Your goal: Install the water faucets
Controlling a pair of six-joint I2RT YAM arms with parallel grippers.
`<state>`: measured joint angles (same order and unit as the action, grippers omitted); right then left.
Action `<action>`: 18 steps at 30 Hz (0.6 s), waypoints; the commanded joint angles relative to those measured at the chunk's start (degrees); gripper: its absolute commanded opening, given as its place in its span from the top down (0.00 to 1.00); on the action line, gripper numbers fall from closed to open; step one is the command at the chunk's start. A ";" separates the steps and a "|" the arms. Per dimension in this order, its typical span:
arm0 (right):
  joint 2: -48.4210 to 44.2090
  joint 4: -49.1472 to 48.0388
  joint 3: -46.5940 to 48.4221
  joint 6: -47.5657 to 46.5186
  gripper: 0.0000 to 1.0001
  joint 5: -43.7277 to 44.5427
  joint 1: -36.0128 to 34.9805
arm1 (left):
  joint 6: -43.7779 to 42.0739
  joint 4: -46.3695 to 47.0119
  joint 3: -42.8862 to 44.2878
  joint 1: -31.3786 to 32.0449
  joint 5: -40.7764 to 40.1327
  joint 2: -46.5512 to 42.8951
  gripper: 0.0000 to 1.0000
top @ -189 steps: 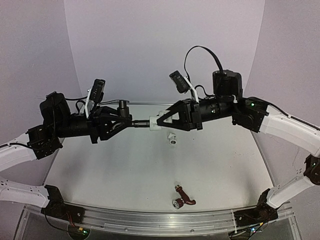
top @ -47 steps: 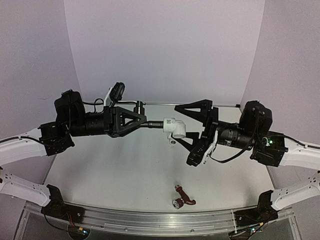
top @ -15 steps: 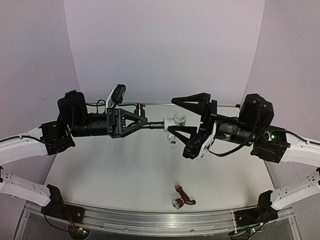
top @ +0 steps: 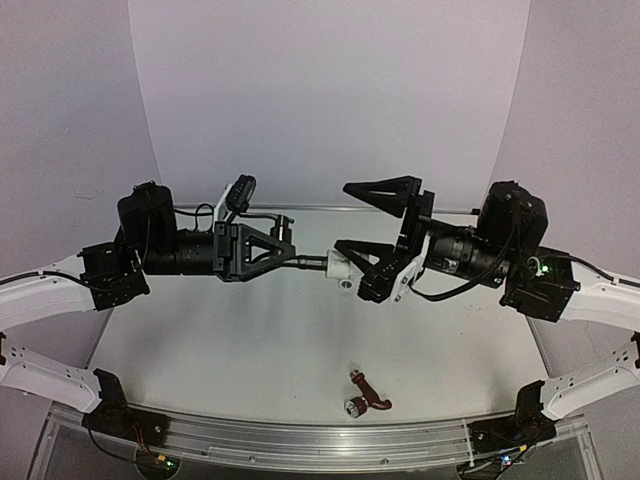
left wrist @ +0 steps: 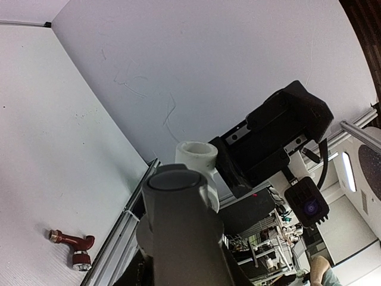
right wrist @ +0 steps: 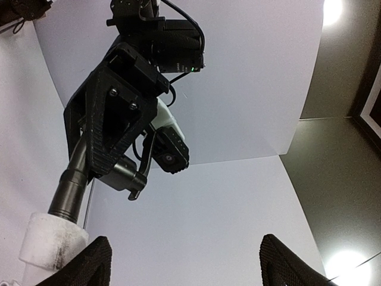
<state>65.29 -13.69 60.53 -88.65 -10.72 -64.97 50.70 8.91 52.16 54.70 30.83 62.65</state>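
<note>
Screwing stage: dark faucet (top: 312,260) is clamped in left claw (top: 289,256); its white elbow (top: 341,268) is presumably to be gripped next by wide-open right claw (top: 342,216).

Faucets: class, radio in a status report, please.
Left gripper shut on dark faucet, white fitting on its end. Right gripper open beside it. Red-brown faucet lying on table. Nothing blocking.

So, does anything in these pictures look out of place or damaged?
Nothing looks damaged or spilled. Only the reddish-brown faucet stands out: it lies loose and alone near the front edge of the table, not yet installed.
</note>
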 commanded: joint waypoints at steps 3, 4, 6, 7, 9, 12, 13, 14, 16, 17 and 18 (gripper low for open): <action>0.34 -1.24 2.22 0.52 0.18 3.04 0.02 | -1.77 2.68 3.73 0.06 4.50 -2.80 1.00; 0.29 -1.10 2.05 0.39 0.18 3.06 0.04 | -1.81 2.68 3.77 0.06 4.89 -2.90 1.00; 0.26 -0.82 1.68 0.25 0.18 3.03 0.16 | -1.83 3.22 3.87 0.06 6.10 -3.02 1.00; 0.27 -0.71 1.49 0.24 0.18 3.00 0.32 | -1.71 3.55 3.85 0.06 6.91 -3.04 1.00; 0.28 -0.47 1.19 0.23 0.18 2.77 0.74 | -1.58 4.42 3.84 0.06 8.06 -3.26 1.00; 0.28 -0.11 0.77 0.32 0.18 2.15 1.26 | -1.50 4.85 3.78 0.06 8.07 -3.67 1.00; 0.28 -0.02 0.59 0.32 0.18 1.96 1.33 | -1.55 5.00 3.84 0.06 8.16 -3.71 1.00; 0.23 0.10 0.42 0.32 0.18 1.79 1.38 | -1.48 5.22 3.90 0.06 8.36 -3.65 1.00; 0.07 0.49 0.02 0.26 0.18 1.34 1.48 | -1.25 5.79 4.06 0.06 8.87 -3.45 1.00; 0.01 0.86 -0.21 0.18 0.18 1.06 1.48 | -1.14 6.05 4.17 0.06 9.09 -3.29 1.00; -0.10 1.08 -0.50 0.06 0.18 0.75 1.44 | -1.06 6.16 4.30 0.06 9.20 -3.19 1.00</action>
<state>65.47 -13.36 60.53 -88.64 -8.93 -63.84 49.71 8.93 52.16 54.70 37.75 61.04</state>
